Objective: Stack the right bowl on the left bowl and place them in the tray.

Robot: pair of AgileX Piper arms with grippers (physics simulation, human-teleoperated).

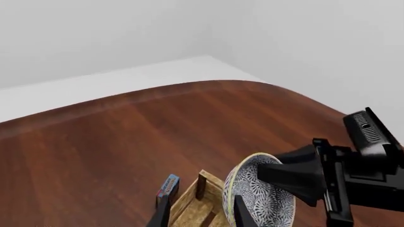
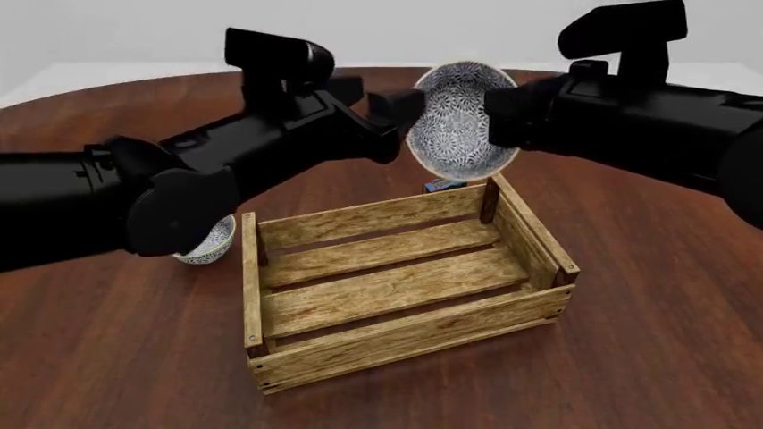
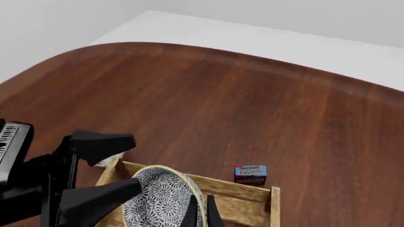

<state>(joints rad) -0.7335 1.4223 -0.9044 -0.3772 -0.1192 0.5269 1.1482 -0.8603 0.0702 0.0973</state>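
From the left wrist camera, the right bowl [image 1: 265, 196] is up in the air, tipped on its side so its spotty inside shows. The left gripper [image 1: 200, 210] has its two fingers spread wide, and one finger is right by the bowl's rim. The right gripper [image 1: 270, 165] reaches in from the other side. Below are a corner of the crate [image 1: 189, 201] and a little blue box [image 1: 169, 185] just beside it.

From the front camera, the bowl hangs between the two grippers, above the far side of the crate. The left bowl [image 2: 213, 243] sits on the table [image 2: 644, 357] just left of the crate, partly hidden under the left arm. The crate has nothing in it.

From the right wrist camera, the right gripper's fingers are pressed close together on the bowl's rim, pinching it. The left gripper is wide open.

I think the bowl is being passed from one gripper to the other. To do it well, the left fingers should close firmly on the rim first. Only then should the right one let go. The rim is thin and looks smooth, so a weak grip could drop the bowl.

The table is dark, shiny brown wood with a round edge. Past it are a pale floor and plain grey walls.
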